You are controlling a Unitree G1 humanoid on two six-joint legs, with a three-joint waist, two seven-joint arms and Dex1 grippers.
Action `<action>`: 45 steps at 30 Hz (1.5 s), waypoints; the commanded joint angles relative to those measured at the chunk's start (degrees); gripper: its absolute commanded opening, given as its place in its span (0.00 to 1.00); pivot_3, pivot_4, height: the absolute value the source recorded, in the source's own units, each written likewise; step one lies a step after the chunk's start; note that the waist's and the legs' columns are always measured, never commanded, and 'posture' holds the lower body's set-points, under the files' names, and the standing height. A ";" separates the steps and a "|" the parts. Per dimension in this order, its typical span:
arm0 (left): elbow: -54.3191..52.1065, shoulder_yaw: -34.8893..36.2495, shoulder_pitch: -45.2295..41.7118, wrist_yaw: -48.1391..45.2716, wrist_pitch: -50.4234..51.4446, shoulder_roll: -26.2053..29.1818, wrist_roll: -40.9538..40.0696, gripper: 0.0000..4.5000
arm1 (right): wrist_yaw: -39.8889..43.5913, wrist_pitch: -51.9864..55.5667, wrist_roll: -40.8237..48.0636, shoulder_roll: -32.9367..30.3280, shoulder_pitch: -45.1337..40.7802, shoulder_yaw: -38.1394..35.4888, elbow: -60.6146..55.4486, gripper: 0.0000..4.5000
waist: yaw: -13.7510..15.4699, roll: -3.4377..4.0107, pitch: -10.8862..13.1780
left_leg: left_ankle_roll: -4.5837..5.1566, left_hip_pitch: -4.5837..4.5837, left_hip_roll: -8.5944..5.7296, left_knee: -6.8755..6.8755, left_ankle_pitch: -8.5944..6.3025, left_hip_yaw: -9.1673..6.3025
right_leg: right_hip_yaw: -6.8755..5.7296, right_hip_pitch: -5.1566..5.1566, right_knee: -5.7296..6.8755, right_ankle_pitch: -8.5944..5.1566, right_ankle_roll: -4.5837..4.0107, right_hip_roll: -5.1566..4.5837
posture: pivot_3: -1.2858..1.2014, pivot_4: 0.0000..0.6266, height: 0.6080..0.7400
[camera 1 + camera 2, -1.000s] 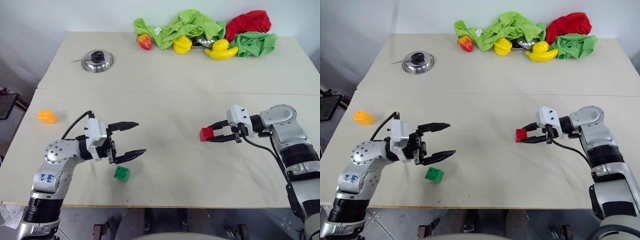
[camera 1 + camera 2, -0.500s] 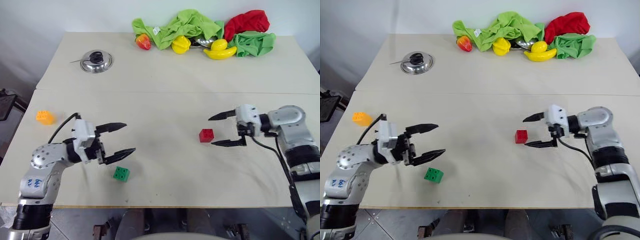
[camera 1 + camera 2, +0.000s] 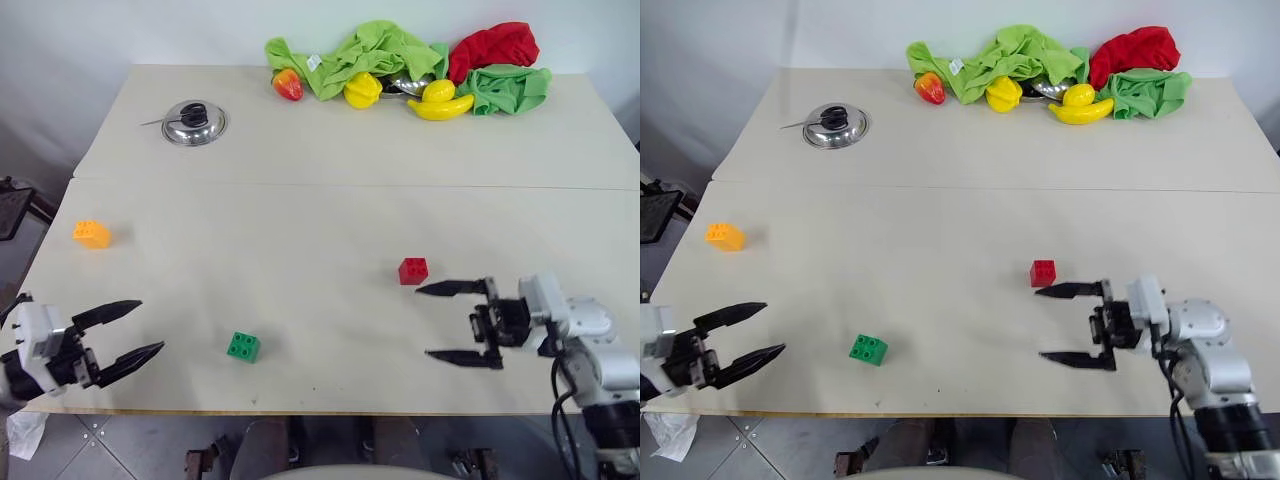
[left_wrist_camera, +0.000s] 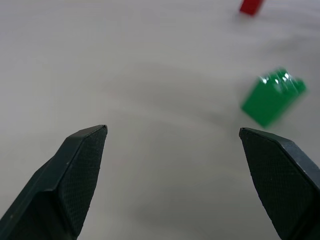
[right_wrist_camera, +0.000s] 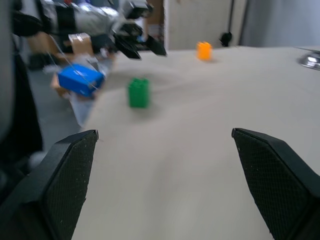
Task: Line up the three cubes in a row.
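Three small studded cubes lie apart on the near table. The orange cube [image 3: 91,233] is at the left, the green cube [image 3: 243,346] near the front edge, the red cube [image 3: 412,271] right of centre. My left gripper [image 3: 138,331] is open and empty at the table's front left corner, well left of the green cube [image 4: 272,97]. My right gripper [image 3: 446,322] is open and empty near the front right, its upper finger just below and right of the red cube. The right wrist view looks across the table to the green cube [image 5: 138,92], the orange cube [image 5: 203,50] and the left gripper [image 5: 142,47].
At the far edge lie green and red cloths [image 3: 400,50], yellow toy fruits [image 3: 440,100] and a red toy fruit [image 3: 288,84]. A metal lid [image 3: 194,121] sits at the far left. A seam [image 3: 330,183] joins the two tables.
My right gripper opened, let go of the red cube and pulled back toward the front edge. My left gripper, still open, drew back and left, away from the green cube.
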 commanded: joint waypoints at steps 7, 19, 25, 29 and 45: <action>-11.06 -12.90 -4.71 -6.47 -6.06 0.57 3.78 1.00 | 4.21 -10.48 -1.38 -3.87 3.57 -2.13 6.03 1.00 | 0.02 -0.05 -0.02 | 0.06 0.00 -0.12 0.00 -0.06 0.00 | -0.02 0.02 0.00 0.02 -0.02 -0.08 | 0.52 0.24 1.00; -1.66 -30.39 -16.80 -11.08 -11.65 -0.82 11.23 1.00 | 2.54 -9.84 -2.51 -3.73 4.41 -5.08 5.61 1.00 | -0.12 -0.04 -0.02 | 0.07 0.08 0.03 0.05 -0.04 0.19 | 0.04 0.02 0.05 0.02 -0.02 0.12 | 0.52 0.24 1.00; 0.21 -30.72 -21.65 -9.25 -11.87 -1.84 10.84 1.00 | 1.22 -9.97 -3.05 -3.86 7.62 -7.02 3.82 1.00 | 0.17 -0.04 -0.02 | 0.08 0.03 -0.03 0.06 -0.04 0.11 | 0.02 0.03 0.05 0.02 -0.02 0.10 | 0.52 0.24 1.00; 1.15 -32.60 -24.19 -10.71 -11.21 -1.63 10.96 0.96 | 0.04 -10.22 -3.66 -3.36 9.39 -8.45 2.89 1.00 | 0.05 -0.04 -0.02 | 0.09 0.05 -0.03 0.08 -0.03 0.13 | 0.02 0.05 0.05 0.03 0.00 0.10 | 0.52 0.24 1.00; 6.33 -39.33 -48.24 -6.10 5.57 -11.65 8.73 0.33 | -3.97 -10.79 -4.73 -2.87 17.40 -15.48 -0.53 1.00 | 2.09 -0.06 -0.02 | 0.19 -0.13 -0.08 0.59 -0.07 -0.06 | -0.01 0.19 0.19 0.08 0.09 0.13 | 0.52 0.24 1.00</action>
